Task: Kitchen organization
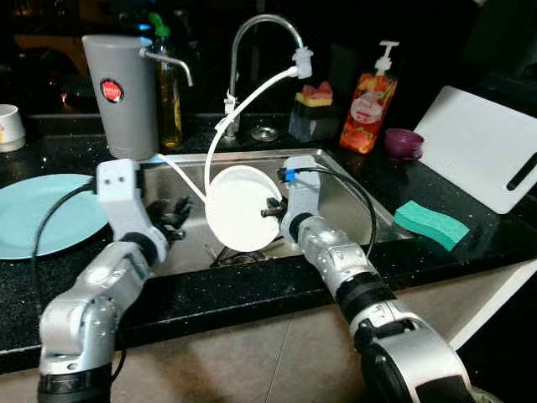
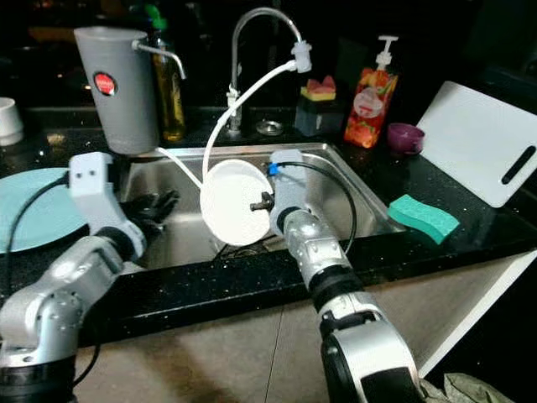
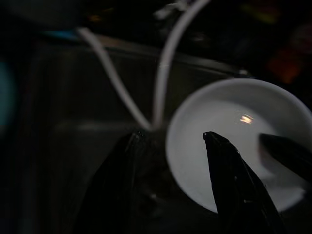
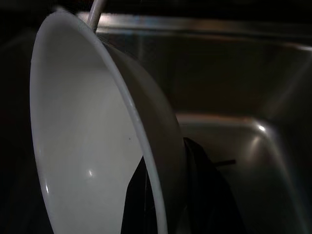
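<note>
Right pincer (image 4: 163, 195) grips white bowl (image 1: 242, 208) over sink (image 1: 352, 180); left pincer (image 3: 170, 141) released.

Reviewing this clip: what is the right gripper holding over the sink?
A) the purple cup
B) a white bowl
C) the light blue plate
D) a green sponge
B: the right gripper is shut on the rim of the white bowl, held tilted on edge above the sink; the right wrist view shows its fingers clamping the bowl's wall.
</note>
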